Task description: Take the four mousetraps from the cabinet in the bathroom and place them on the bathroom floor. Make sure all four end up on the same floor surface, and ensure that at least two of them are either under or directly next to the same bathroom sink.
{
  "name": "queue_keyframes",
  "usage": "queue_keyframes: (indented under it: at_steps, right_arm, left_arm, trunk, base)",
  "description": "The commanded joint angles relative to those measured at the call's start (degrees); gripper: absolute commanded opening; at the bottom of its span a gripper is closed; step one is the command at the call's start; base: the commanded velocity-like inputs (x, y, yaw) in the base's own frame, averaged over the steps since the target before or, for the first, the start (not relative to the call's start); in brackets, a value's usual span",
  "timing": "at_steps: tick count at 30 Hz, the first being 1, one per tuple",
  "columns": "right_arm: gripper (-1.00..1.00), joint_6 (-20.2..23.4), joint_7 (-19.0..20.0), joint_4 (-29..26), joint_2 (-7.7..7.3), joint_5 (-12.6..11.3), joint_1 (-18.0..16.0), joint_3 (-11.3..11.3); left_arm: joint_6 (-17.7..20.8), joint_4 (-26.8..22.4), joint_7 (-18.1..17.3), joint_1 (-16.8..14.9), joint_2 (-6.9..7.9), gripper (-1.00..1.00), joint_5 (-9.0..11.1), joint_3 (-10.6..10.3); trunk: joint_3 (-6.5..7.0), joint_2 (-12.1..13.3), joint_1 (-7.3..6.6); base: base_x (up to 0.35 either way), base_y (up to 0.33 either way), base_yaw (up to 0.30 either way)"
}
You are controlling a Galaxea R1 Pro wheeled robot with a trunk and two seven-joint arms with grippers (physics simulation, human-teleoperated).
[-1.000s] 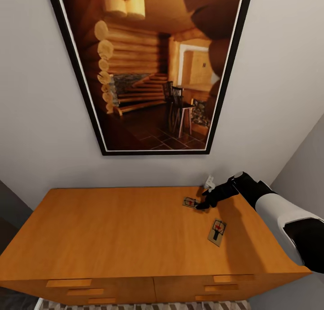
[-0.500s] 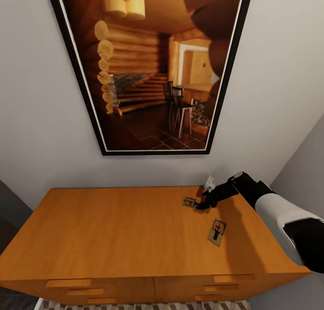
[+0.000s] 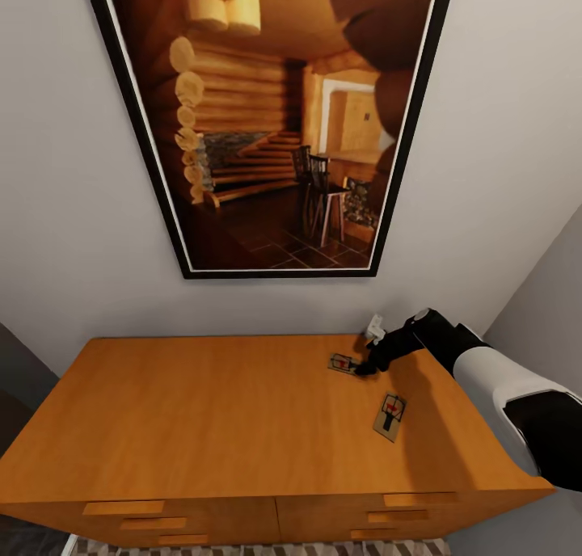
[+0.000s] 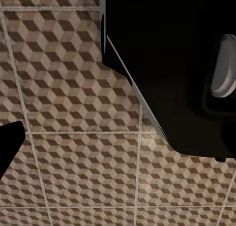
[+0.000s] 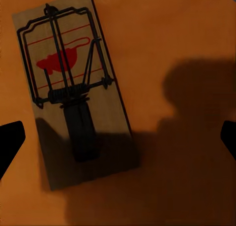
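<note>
Head view: two flat tan wooden mousetraps, one (image 3: 343,364) at the right gripper (image 3: 365,369), another (image 3: 391,415) at 5 o'clock, lie on the smooth orange-brown cabinet (image 3: 202,427); jaws spread.

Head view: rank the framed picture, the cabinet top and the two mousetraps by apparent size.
1. framed picture and cabinet top: similar, unranked.
2. nearer mousetrap.
3. farther mousetrap, perhaps smaller only through distance.
</note>
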Motion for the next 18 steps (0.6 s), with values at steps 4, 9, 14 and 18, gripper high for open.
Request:
queue_keyframes:
  at_steps: [4,9,14,18]
  right_arm:
    - [1.00,0.51,0.23,-0.14,0.18,0.30,-0.01,-0.19]
    - [1.00,0.51,0.21,-0.14,0.34,0.35,-0.01,-0.19]
    - [1.00,0.51,0.21,-0.14,0.36,0.36,-0.01,-0.19]
    - [1.00,0.51,0.21,-0.14,0.36,0.36,-0.01,-0.19]
  left_arm:
    - [-0.24,0.10,-0.47,-0.03,0.00,1.00,0.62,-0.22]
    - [-0.24,0.10,-0.47,-0.03,0.00,1.00,0.62,-0.22]
    - [-0.27,0.10,-0.47,-0.03,0.00,1.00,0.62,-0.22]
    - [-0.32,0.10,-0.47,-0.03,0.00,1.00,0.62,-0.22]
  trunk:
    - [-0.09,-0.10,0.03]
    - [-0.09,-0.10,0.03]
    - [-0.09,-0.10,0.03]
    - [-0.09,-0.10,0.03]
  base:
    - [0.000,0.000,0.000]
    - [0.000,0.000,0.000]
    - [0.000,0.000,0.000]
    - [0.000,0.119,0.000]
